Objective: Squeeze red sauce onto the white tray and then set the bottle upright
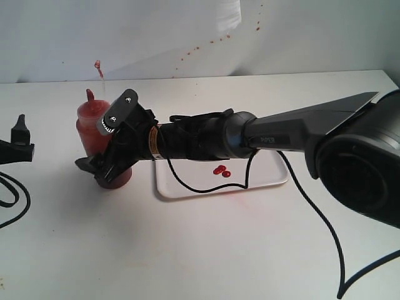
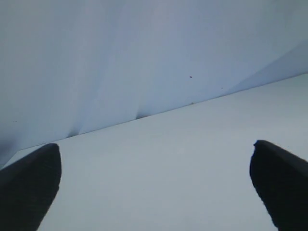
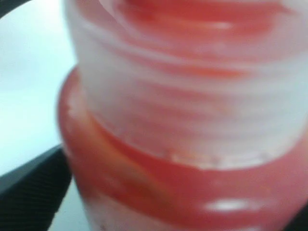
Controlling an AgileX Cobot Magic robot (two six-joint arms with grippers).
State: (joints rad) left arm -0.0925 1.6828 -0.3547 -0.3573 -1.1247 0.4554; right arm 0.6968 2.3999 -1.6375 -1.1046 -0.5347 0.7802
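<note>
Bottle (image 1: 90,131) stands upright on the table (image 1: 187,250) with its nozzle (image 1: 90,95) pointing up. In the exterior view it is near the left end of the white tray (image 1: 187,189) and apart from the tray's rim. The right arm reaches across the tray from the right side. The right gripper (image 1: 97,167) is open around the lower half of the bottle, with the body of the bottle between its jaws. The cap and shoulder rise above the gripper. In the right wrist view the screw cap (image 3: 192,96) and the red shoulder fill the frame out of focus, and one dark finger (image 3: 29,192) lies against the bottle wall. Red sauce (image 1: 221,170) lies as small rounded blobs near the middle of the tray, well apart from the bottle, and more shows through the bottle's clear wall. The left gripper (image 1: 19,140) sits at the left edge of the exterior view, well apart from the bottle. Its jaws are spread wide over bare table with nothing between them.
</note>
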